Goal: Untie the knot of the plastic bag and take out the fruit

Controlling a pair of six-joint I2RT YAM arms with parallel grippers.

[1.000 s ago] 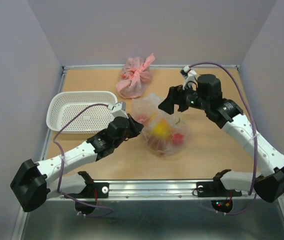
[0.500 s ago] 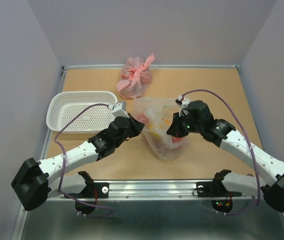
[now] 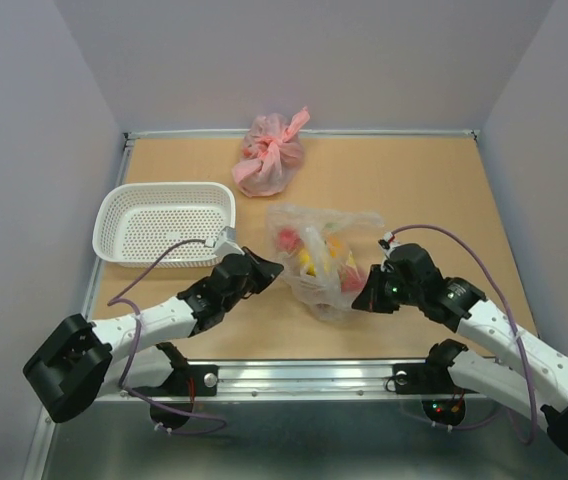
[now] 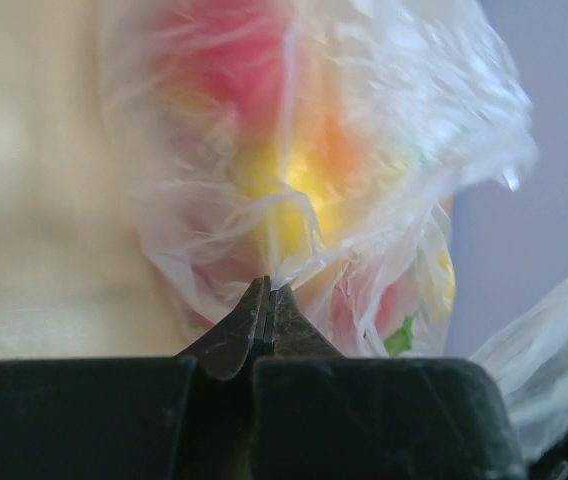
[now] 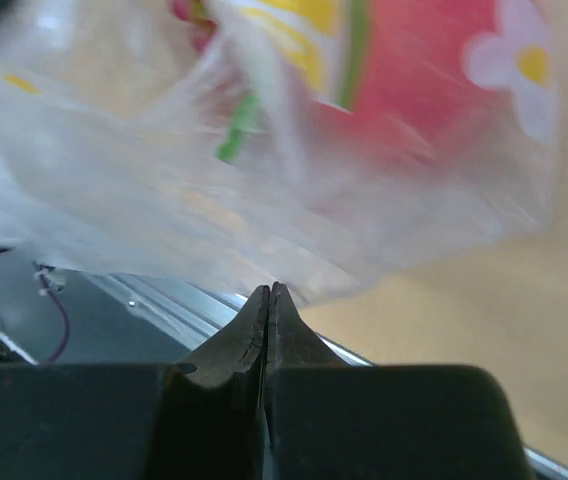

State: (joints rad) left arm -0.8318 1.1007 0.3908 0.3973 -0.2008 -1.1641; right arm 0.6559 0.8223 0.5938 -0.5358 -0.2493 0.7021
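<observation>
Table (image 3: 444, 190) | wrist cams: L fingers (image 4: 267, 300), R fingers (image 5: 268, 300) pinching plastic bag (image 4: 364, 150) | overhead: unclear

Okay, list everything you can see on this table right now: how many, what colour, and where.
plastic bag: one, clear, middle of the table, towards the arms
fruit: several, red, yellow and orange, inside the plastic bag
pink bag: one, pink, tied, far edge
basket: one, white, empty, left side
left gripper: one, black, shut on the plastic bag's left side
right gripper: one, black, shut on its right edge
</observation>
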